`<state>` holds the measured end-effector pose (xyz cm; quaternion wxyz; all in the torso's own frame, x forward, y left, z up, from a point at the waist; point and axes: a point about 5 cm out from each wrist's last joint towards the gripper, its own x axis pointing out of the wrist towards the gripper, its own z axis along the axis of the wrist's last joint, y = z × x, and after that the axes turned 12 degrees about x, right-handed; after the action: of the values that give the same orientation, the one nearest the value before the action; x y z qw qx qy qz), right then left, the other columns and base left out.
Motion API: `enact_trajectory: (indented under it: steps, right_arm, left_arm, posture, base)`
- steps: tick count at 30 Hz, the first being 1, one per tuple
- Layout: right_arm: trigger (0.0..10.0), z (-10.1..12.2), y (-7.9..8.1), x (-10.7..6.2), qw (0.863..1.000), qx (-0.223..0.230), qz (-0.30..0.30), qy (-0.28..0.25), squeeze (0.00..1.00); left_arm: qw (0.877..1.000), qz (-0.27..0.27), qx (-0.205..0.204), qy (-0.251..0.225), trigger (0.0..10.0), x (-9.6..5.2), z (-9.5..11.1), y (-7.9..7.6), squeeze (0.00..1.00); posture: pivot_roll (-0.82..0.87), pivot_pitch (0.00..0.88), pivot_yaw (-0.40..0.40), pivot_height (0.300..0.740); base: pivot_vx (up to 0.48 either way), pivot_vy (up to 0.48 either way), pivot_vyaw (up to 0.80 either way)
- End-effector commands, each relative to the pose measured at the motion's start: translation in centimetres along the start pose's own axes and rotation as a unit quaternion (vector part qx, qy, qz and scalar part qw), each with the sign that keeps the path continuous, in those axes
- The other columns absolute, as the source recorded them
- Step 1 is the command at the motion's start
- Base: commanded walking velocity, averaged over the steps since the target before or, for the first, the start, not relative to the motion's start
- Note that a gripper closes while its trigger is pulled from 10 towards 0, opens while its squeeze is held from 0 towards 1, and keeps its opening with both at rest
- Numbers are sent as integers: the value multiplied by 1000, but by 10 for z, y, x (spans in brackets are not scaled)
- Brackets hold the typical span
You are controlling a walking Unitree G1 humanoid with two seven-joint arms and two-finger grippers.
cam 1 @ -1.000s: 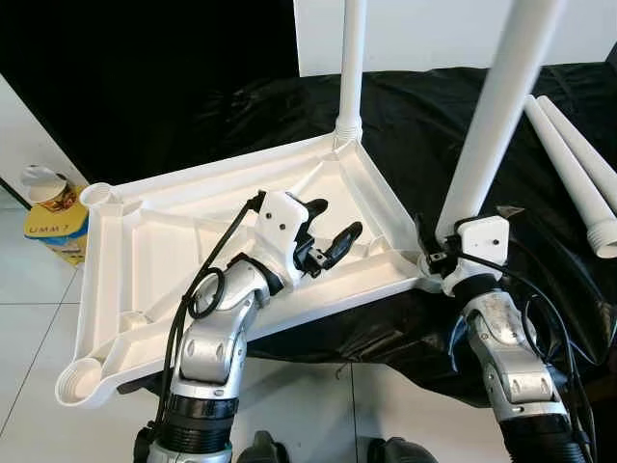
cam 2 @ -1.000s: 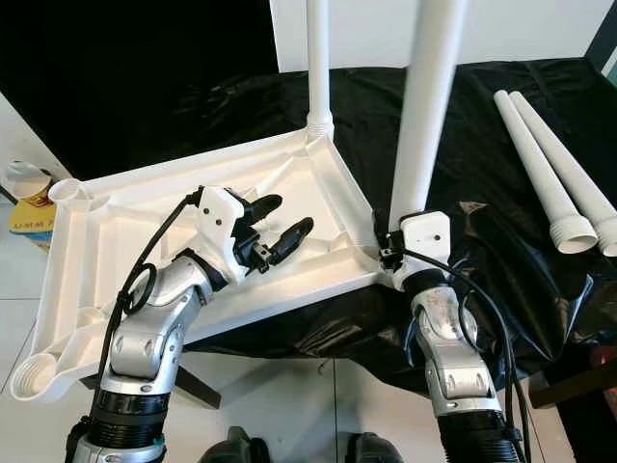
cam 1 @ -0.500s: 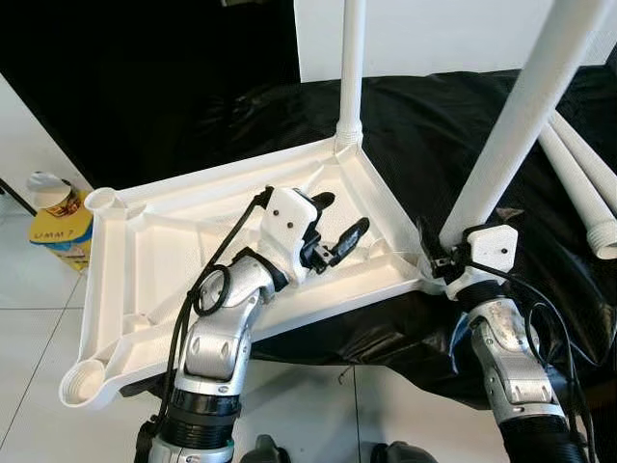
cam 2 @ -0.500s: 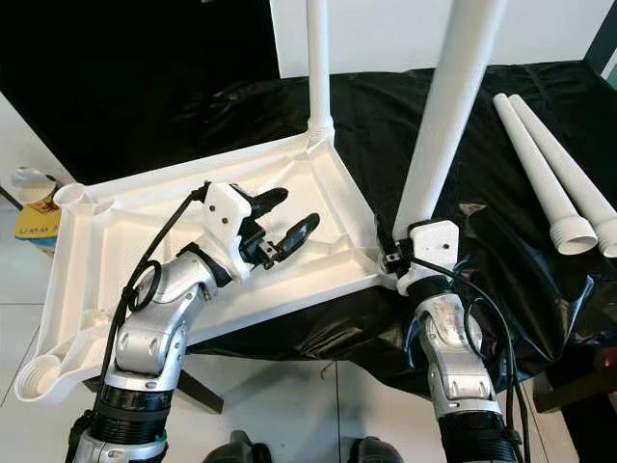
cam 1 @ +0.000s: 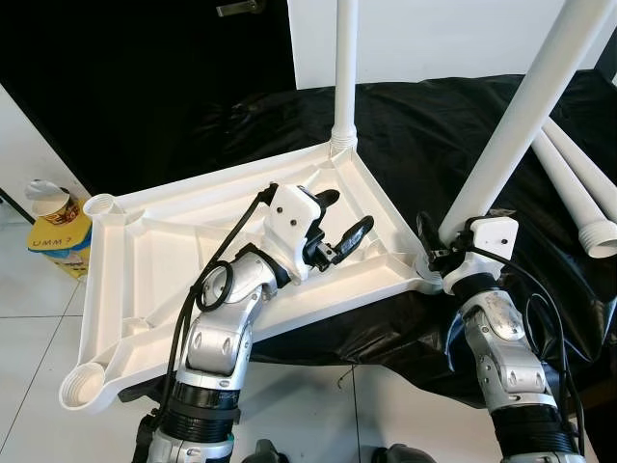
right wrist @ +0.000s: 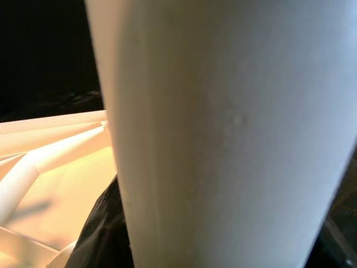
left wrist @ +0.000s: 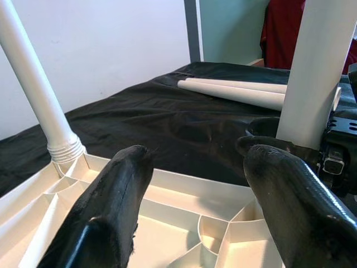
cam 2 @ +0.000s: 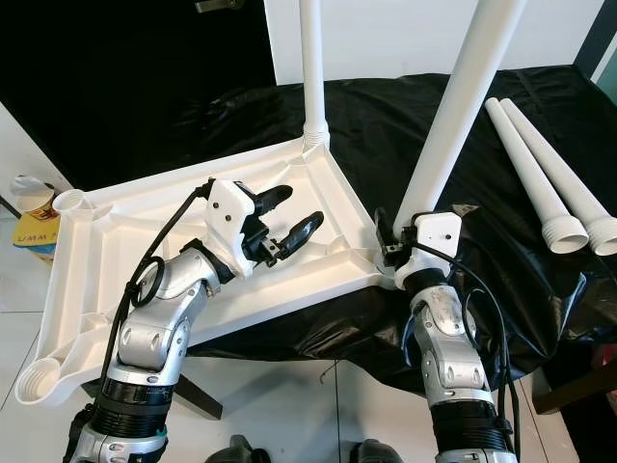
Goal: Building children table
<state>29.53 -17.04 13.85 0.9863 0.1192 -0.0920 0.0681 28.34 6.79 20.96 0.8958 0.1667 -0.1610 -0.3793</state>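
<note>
A white plastic table top [cam 1: 145,251] lies underside up on a black cloth. One white leg [cam 1: 344,68] stands upright in its far corner socket. My right gripper [cam 1: 434,253] is shut on the base of a second leg [cam 1: 521,116], which leans to the right over the near right corner. That leg [right wrist: 223,139] looms close in the right wrist view. My left gripper [cam 1: 349,210] hovers open above the ribbed underside, nothing between its fingers [left wrist: 111,201]. The left wrist view looks past them to the upright leg [left wrist: 33,84] and the held leg [left wrist: 315,67].
Two loose white legs [cam 1: 578,183] lie on the cloth at the right. Two sockets [cam 1: 99,204] [cam 1: 79,386] on the left side of the top hold no leg. A yellow box with a cup [cam 1: 53,227] sits on the floor at the left.
The leg in my right gripper has tipped from nearly upright to leaning further right. My left gripper has shifted slightly toward the far corner, still open.
</note>
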Motion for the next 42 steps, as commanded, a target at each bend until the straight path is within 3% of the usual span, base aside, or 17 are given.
enact_trajectory:
  steps: [1,13,17,19,23,30,42]
  right_arm:
    - [10000,-33,-6,-13,996,19,-30,83,0]
    - [10000,-35,-5,-16,995,28,-50,87,0]
    - [10000,-31,-7,-15,991,30,-108,71,0]
    - [10000,-30,-5,-15,981,26,-185,53,0]
    - [10000,-29,5,-15,967,27,-250,28,0]
    - [10000,-25,19,-14,972,4,-235,14,0]
    - [10000,-29,21,-17,973,4,-231,25,0]
  left_arm:
    - [1000,17,6,5,10000,0,-2,2,0]
    - [1000,15,7,1,10000,-1,-1,-2,0]
    - [1000,13,12,-4,10000,-2,-1,-4,0]
    - [1000,11,20,-10,10000,-3,1,-7,0]
    - [1000,11,25,-16,10000,-3,2,-10,0]
    - [999,15,25,-17,10000,-4,2,-10,0]
    - [999,16,25,-22,10000,-5,2,-13,0]
  posture:
    - [-2,77,70,740]
    - [0,77,59,740]
    - [6,73,51,740]
    - [12,68,43,740]
    - [16,64,35,740]
    - [17,60,23,740]
    - [19,59,16,740]
  base:
    - [0,0,0]
    - [0,0,0]
    - [0,0,0]
    - [0,0,0]
    - [0,0,0]
    - [0,0,0]
    - [0,0,0]
